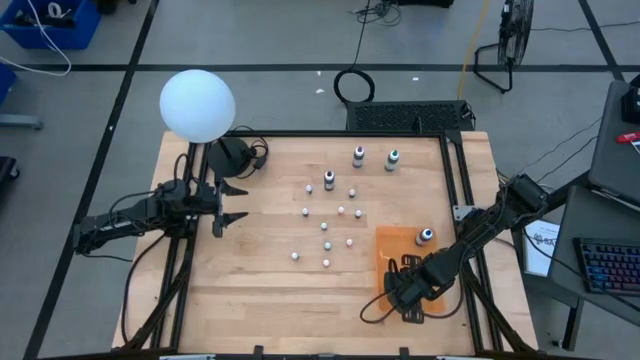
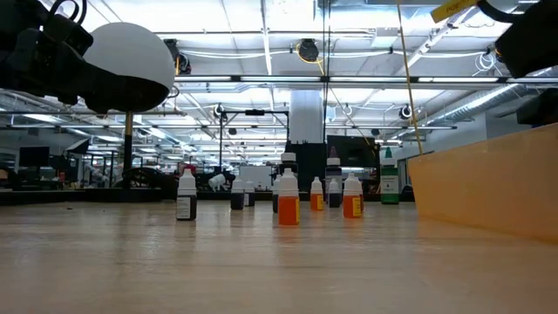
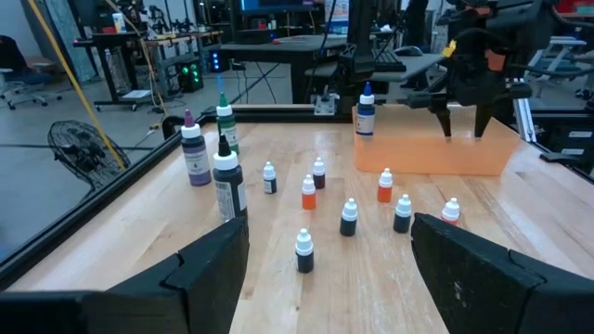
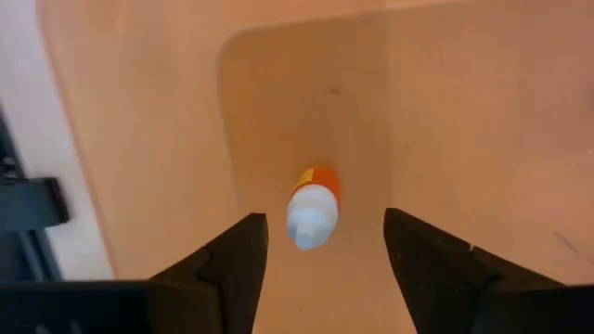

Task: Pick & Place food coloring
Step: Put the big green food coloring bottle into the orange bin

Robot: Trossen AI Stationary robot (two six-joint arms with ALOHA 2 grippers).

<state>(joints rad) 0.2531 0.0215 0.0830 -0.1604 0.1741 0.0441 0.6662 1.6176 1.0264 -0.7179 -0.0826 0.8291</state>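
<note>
High view puts the right pincer over the near end of the orange tray at the desk's right side, while the left pincer waits, spread wide, at the left edge beside the white globe. Right wrist view settles the step in hand: the fingers stand spread apart, and a small orange bottle with a pale cap lies between them on the tray floor, touching neither. I judge this the release at the end of one placement; whether the bottle rests flat or is tipping cannot be told.

A blue-capped bottle already stands on the tray's far end. Most of the food coloring remains out on the desk: small bottles scattered mid-desk, taller ones toward the far edge.

Next, the right arm would need to lift clear of the tray without brushing the bottle, then reach back to the scatter.

Low view shows what the overhead cannot: the bottles' body colours, orange and dark. Left wrist view shows the tray as a raised-walled box.
</note>
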